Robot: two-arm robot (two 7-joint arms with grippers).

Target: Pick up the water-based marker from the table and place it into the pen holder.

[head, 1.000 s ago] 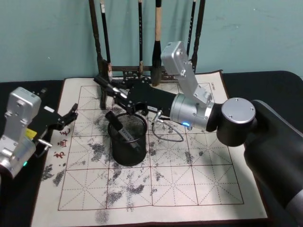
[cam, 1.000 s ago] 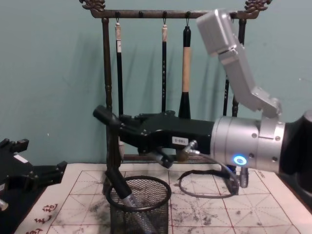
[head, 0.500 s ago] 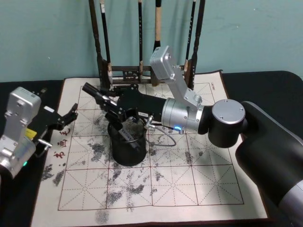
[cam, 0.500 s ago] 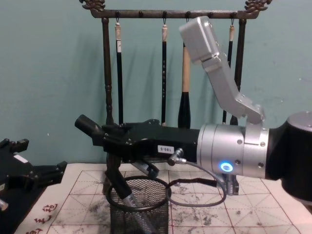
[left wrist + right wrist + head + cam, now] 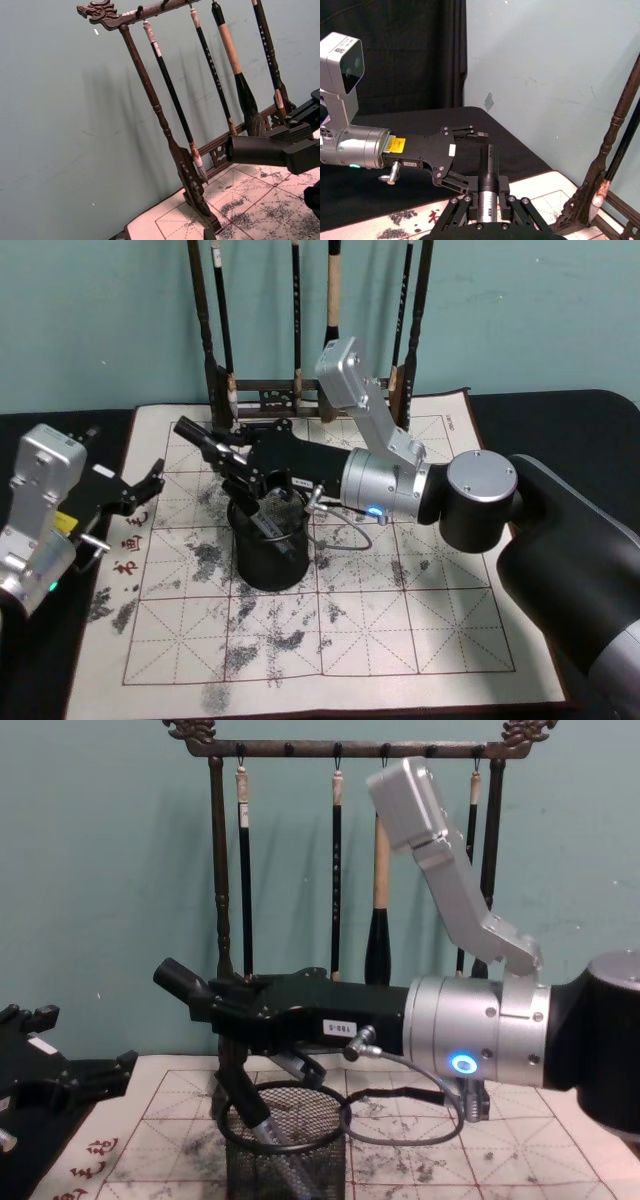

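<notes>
Tabletop (image 5: 40, 425): black cloth, with a gridded calligraphy mat (image 5: 420, 620) covering most of it and the brush rack (image 5: 300, 390) along the mat's far edge.

My right arm reaches across the mat's middle; the right gripper (image 5: 215, 452) hangs just above the far-left rim of the pen holder (image 5: 270, 545). Its jaws are closed on the water-based marker.

My left gripper (image 5: 150, 480) is parked over the mat's left edge, jaws apart and holding nothing.

Pen holder: black mesh cup, upright, left of the mat's centre.

Another marker (image 5: 258, 517): already inside the cup, leaning, dark cap end poking above the rim (image 5: 243, 1098) on the left side, just under my right jaws.

Judgement: placement is not yet done; the step in hand is bringing the marker into the cup. To do it well I should turn the held marker upright first, keeping it off the protruding cap and the rim, then lower it into the cup and release. Dragging sideways could catch the other marker and tip the light cup.
</notes>
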